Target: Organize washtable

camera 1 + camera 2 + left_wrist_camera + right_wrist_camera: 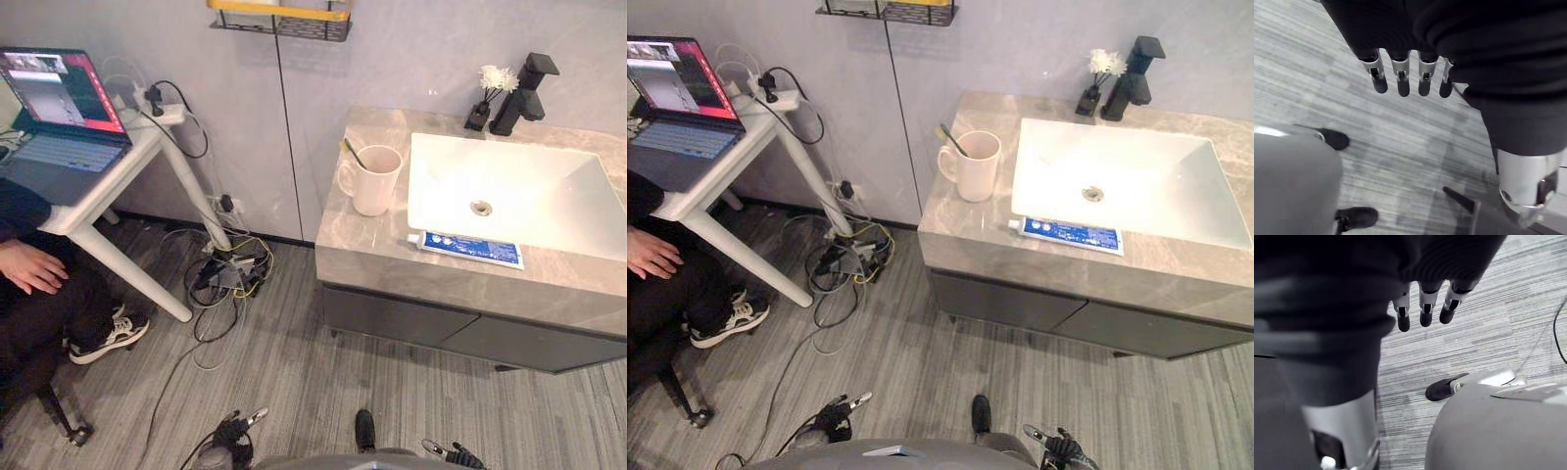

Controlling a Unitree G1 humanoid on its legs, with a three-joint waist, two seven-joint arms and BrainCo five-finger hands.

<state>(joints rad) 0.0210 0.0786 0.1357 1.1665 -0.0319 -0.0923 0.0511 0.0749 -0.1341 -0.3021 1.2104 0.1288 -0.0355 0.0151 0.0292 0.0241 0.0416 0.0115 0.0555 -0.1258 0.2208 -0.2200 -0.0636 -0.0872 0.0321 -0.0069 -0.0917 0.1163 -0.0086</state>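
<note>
A grey stone washtable (384, 257) stands at the right with a white sink (529, 201) set in it. A cream mug (373, 182) holding a toothbrush (353, 153) sits left of the sink. A blue and white toothpaste tube (468, 249) lies flat along the front edge of the sink. Behind the basin are a black faucet (523, 94) and a small dark vase of white flowers (488, 96). My left hand (233, 431) and right hand (458, 455) hang low over the floor, far from the washtable. Both hands' fingers (1400, 81) (1423, 309) are relaxed and hold nothing.
A white desk (108, 191) with an open laptop (59, 108) stands at the left, where a person (34, 284) sits. A tangle of cables (225, 274) lies on the floor between desk and washtable. A wire wall shelf (282, 18) hangs above.
</note>
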